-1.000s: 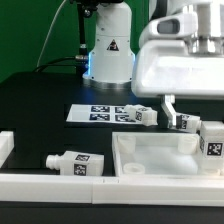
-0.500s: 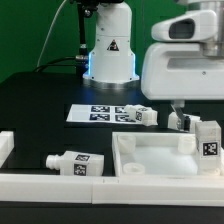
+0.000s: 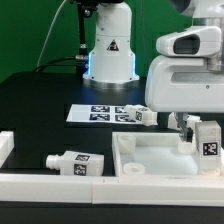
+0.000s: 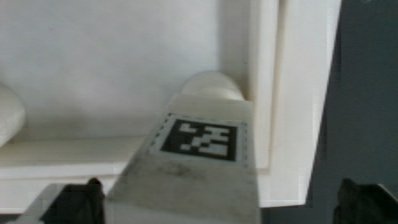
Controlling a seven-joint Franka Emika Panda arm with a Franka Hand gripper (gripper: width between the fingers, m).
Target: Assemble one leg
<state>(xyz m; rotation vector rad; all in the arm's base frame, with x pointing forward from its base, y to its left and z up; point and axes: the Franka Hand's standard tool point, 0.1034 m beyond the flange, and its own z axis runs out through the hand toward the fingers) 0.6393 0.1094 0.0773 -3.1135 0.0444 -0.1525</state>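
In the wrist view a white leg point(image 4: 205, 140) with a black-and-white tag stands upright in the white tabletop's corner point(image 4: 263, 60). My gripper point(image 4: 222, 205) is open, with one dark fingertip point(image 4: 80, 200) on each side of the leg, apart from it. In the exterior view the gripper point(image 3: 184, 130) hangs low at the tabletop's point(image 3: 150, 160) near right corner and leaves most of that leg point(image 3: 176, 121) in plain view. A second leg point(image 3: 209, 140) lies behind the tabletop, behind the gripper. A third leg point(image 3: 139, 115) lies by the marker board, and another point(image 3: 75, 162) lies at the front left.
The marker board point(image 3: 97, 113) lies behind the tabletop. The robot base point(image 3: 108, 50) stands at the back. A white rail point(image 3: 60, 183) runs along the front edge, with a white block point(image 3: 5, 148) at the exterior view's left.
The gripper has come down from above and a little toward the exterior view's right, and its fingers now sit around the leg at the tabletop's near right corner.
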